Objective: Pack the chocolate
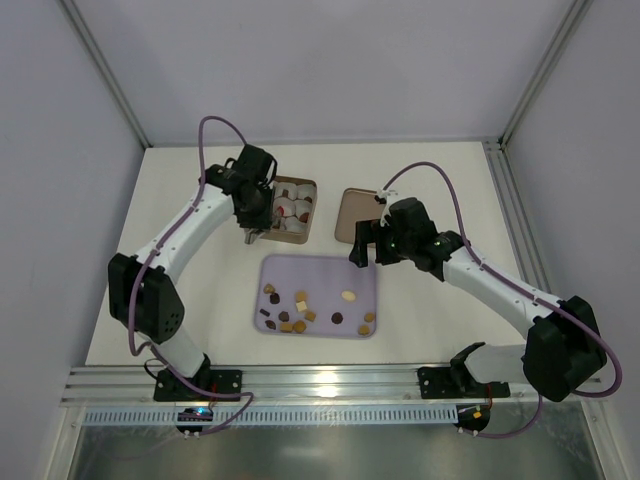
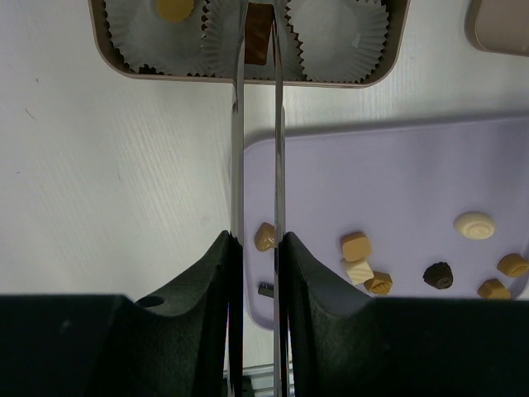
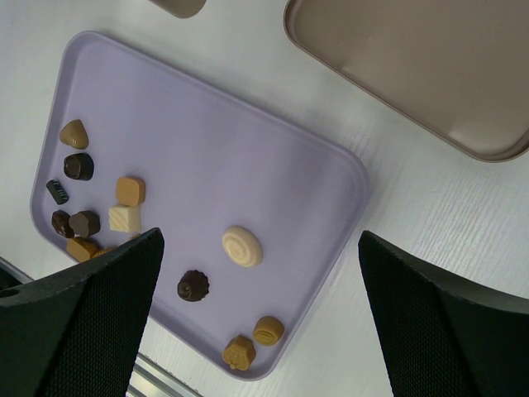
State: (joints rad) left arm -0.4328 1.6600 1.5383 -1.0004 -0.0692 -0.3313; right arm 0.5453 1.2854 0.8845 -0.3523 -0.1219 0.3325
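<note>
Several chocolate pieces (image 1: 300, 305), dark, caramel and cream, lie on a lilac tray (image 1: 320, 270). Seen from the left wrist, my left gripper (image 2: 258, 29) has its long thin blades shut on a dark brown chocolate (image 2: 259, 37), over the middle paper cup in the near row of the brown tin (image 2: 248, 78). A caramel piece (image 2: 175, 8) sits in the cup to its left. My right gripper (image 1: 362, 255) hangs wide open above the tray's right side. Between its fingers the right wrist view shows a cream swirl oval (image 3: 242, 246) and a dark fluted piece (image 3: 193, 286) below, untouched.
The tin's lid (image 1: 357, 215) lies open side up to the right of the tin (image 1: 310, 185), behind the tray. White paper cups (image 2: 339, 37) line the tin. A metal rail (image 1: 330, 385) runs along the table's near edge, and frame posts stand at the sides.
</note>
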